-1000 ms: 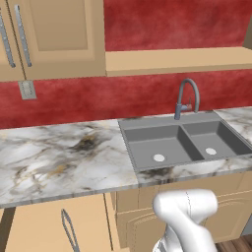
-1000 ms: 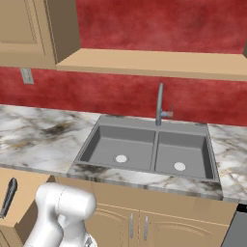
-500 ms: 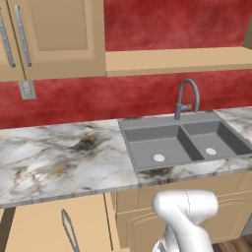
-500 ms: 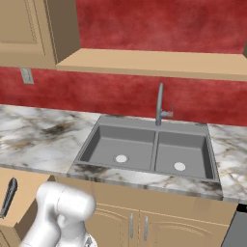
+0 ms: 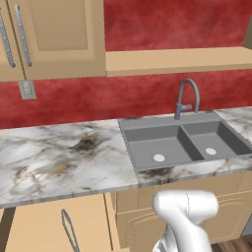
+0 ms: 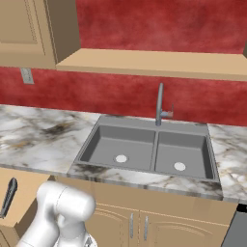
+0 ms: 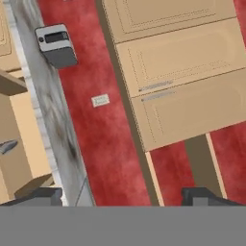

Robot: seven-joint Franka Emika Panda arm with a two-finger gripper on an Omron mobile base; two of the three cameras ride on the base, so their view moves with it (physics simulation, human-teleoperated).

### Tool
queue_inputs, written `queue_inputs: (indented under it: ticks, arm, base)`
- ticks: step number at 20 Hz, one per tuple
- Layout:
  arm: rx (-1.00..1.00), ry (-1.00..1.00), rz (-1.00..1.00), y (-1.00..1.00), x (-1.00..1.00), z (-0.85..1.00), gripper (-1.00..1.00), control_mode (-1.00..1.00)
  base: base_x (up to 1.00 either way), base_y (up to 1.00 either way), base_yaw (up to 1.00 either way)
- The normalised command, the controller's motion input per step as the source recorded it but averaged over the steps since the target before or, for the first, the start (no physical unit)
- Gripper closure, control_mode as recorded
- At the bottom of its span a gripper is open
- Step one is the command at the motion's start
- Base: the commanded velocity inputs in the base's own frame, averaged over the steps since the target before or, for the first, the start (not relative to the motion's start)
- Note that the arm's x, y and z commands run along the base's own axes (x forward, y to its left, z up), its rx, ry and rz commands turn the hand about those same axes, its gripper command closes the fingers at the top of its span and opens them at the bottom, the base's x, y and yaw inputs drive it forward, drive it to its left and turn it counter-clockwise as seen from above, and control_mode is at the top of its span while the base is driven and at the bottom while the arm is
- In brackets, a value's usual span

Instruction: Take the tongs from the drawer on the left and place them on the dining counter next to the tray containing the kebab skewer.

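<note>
Sink [image 5: 182, 142] set in the marble counter [image 5: 54, 157]. Left of the sink, below the counter edge, the drawer [image 5: 49, 226] stands open with the tongs [image 5: 69, 229] inside. Fingers [image 7: 45, 194] spread wide, holding nothing.

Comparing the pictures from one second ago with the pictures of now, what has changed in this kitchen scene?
Little visibly changed. The white robot arm has turned slightly, and the grey double sink, the curved grey faucet and the white-grey marble worktop lie as before. The open light-tan wooden drawer has not moved either.
</note>
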Motion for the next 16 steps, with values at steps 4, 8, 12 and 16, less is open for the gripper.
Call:
queue_inputs:
  ticks: [4, 8, 12, 16]
  arm:
    - [0.12, 0.00, -0.02, -0.42, 0.00, 0.64, -1.00, -1.00]
    - [0.12, 0.00, 0.00, -0.39, 0.00, 0.62, -1.00, -1.00]
    - [0.12, 0.00, 0.00, -0.42, 0.00, 0.70, -1.00, -1.00]
    - [0.11, 0.00, 0.00, -0.48, 0.10, 0.75, -1.00, -1.00]
  base:
    - [0.00, 0.00, 0.00]
    - [0.00, 0.00, 0.00]
    - [0.00, 0.00, 0.00]
    - [0.00, 0.00, 0.00]
